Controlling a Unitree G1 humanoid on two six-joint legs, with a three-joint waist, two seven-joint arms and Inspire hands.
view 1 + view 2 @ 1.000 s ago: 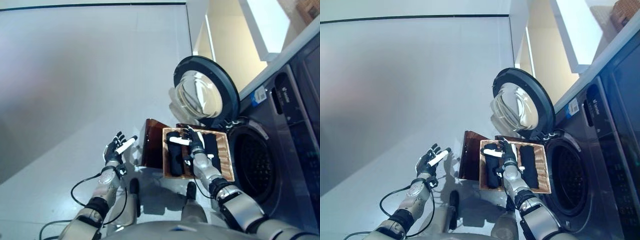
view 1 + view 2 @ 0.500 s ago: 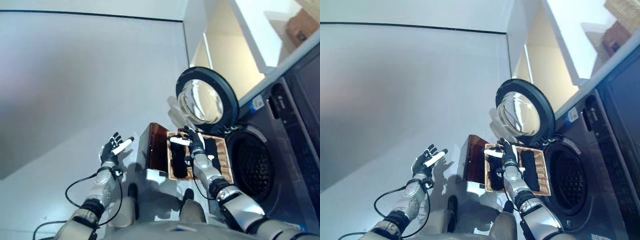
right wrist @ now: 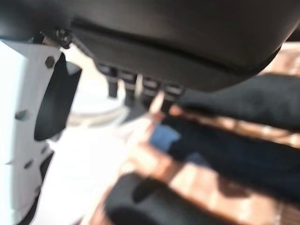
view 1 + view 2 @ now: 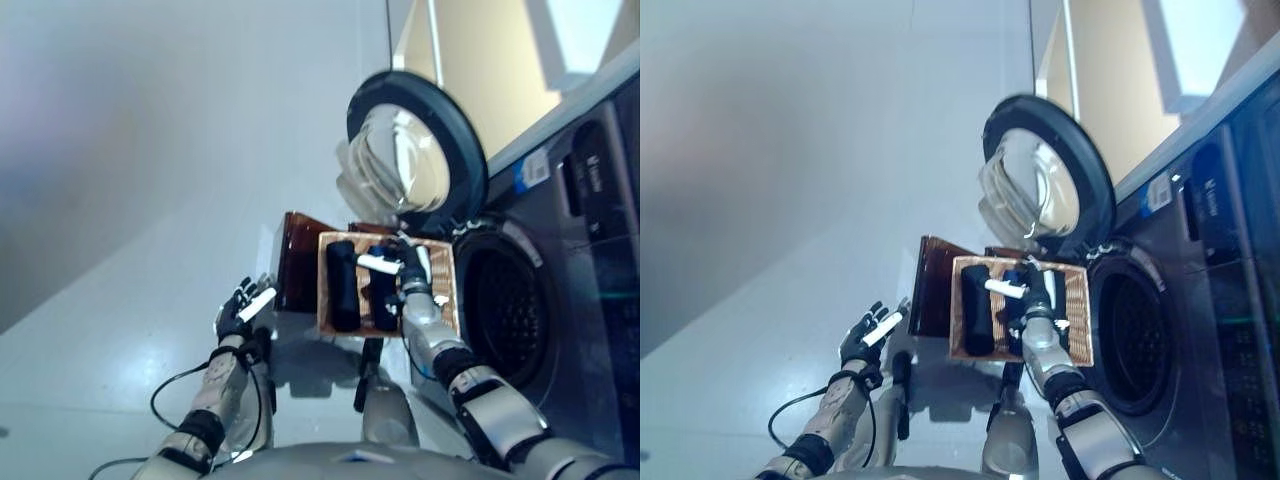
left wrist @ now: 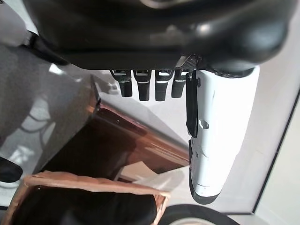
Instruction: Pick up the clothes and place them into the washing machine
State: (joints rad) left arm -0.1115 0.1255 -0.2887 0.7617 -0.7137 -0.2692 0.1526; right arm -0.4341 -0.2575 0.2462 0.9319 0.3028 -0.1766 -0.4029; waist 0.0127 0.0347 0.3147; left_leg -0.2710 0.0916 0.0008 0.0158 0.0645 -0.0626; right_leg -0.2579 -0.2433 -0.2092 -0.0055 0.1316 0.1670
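Left hand (image 4: 243, 308): held at 9 o'clock of the basket, well apart from it. Fingers are straight and spread; nothing is held.
Right hand (image 4: 400, 268): poised over the basket's middle. Fingers are extended, thumb out; no cloth is gripped yet.
Clothes (image 4: 342, 283): dark rolled bundles lying side by side in the basket, one blue-tinged piece (image 3: 165, 138) among them.
Basket (image 4: 1076, 310): wicker, on a brown stand (image 4: 296, 265), just beside the washer opening.
Step in hand: judged to be the reach for a roll. The palm is best lowered onto one bundle and the fingers closed fully round it, so that neighbours are not dragged.
Washing machine drum (image 4: 505, 312): at 3 o'clock of the basket, empty as far as visible.
Door (image 4: 415, 165): swung open at 12 o'clock; it should be cleared during transfer.
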